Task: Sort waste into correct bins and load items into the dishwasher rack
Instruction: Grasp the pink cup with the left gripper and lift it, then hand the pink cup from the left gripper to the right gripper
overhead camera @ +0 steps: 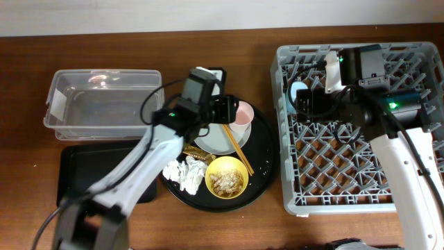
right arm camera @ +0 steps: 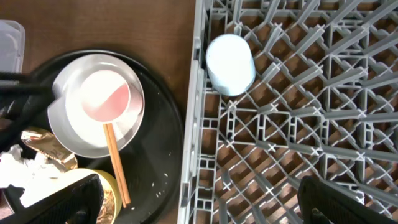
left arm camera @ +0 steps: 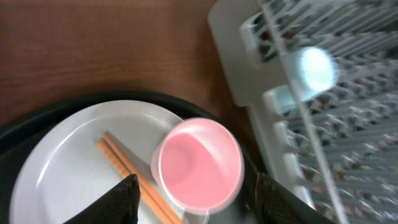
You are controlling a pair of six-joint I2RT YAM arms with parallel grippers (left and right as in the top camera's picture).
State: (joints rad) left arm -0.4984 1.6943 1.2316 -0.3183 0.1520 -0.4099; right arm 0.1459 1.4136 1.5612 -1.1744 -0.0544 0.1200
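The pink cup point(left arm camera: 199, 165) stands on the white plate point(left arm camera: 68, 162) beside the chopsticks point(left arm camera: 124, 165). My left gripper point(left arm camera: 202, 202) is open, with one finger on each side of the cup. In the overhead view the left gripper point(overhead camera: 229, 111) is at the pink cup point(overhead camera: 243, 113). The light-blue cup point(right arm camera: 230, 62) lies in the far left part of the grey rack point(right arm camera: 298, 124). My right gripper point(right arm camera: 205, 202) is open and empty above the rack's left edge. The yellow bowl point(overhead camera: 227, 177) holds food scraps. Tissues point(overhead camera: 184, 173) and a gold wrapper point(overhead camera: 198, 154) lie beside it.
The plate, bowl and waste sit on a large round black tray point(overhead camera: 267, 156). The clear tub point(overhead camera: 104, 104) stands at the far left, with the shallow black tray point(overhead camera: 73, 173) in front of it. The rack point(overhead camera: 361, 118) fills the right side.
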